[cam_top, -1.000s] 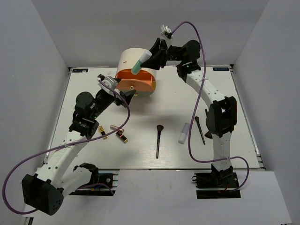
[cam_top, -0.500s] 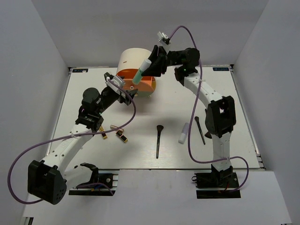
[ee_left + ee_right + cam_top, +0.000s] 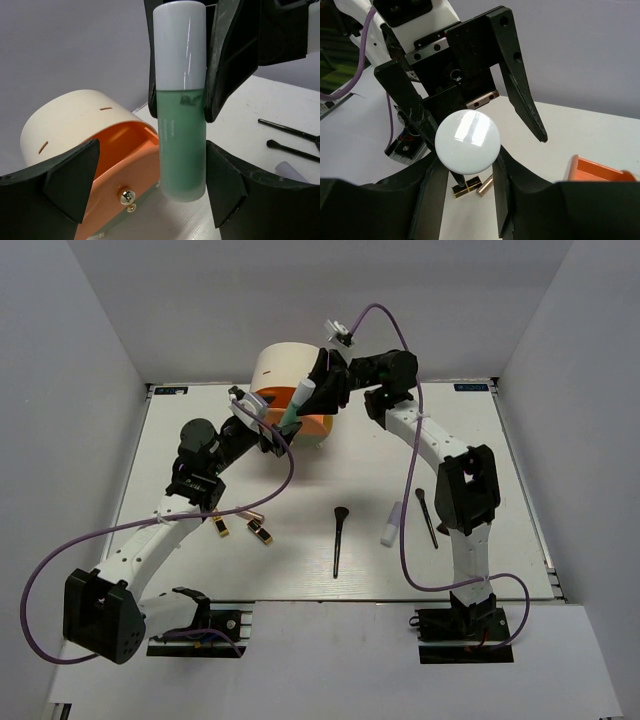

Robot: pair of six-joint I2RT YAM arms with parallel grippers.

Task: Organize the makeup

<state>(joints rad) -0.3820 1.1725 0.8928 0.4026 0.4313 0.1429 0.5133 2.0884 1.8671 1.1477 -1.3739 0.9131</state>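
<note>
Clamped in right fingers (image 3: 230,55): green bottle (image 3: 181,135), between wide-open empty left fingers (image 3: 70,175); orange drawer (image 3: 117,155) just beside.

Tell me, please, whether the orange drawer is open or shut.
Open: the orange drawer juts out of the cream box, its hollow inside showing.

1. Bright, even light falls from above; the white table (image 3: 520,460) looks nearly washed out, and the shadows are soft and faint.
2. A broad glare patch sits on the bottle (image 3: 467,142) cap; thin streaks run down it in the left wrist view.
3. Near fingers (image 3: 65,175) are dark and soft-focused along the wrist views' lower edges.
</note>
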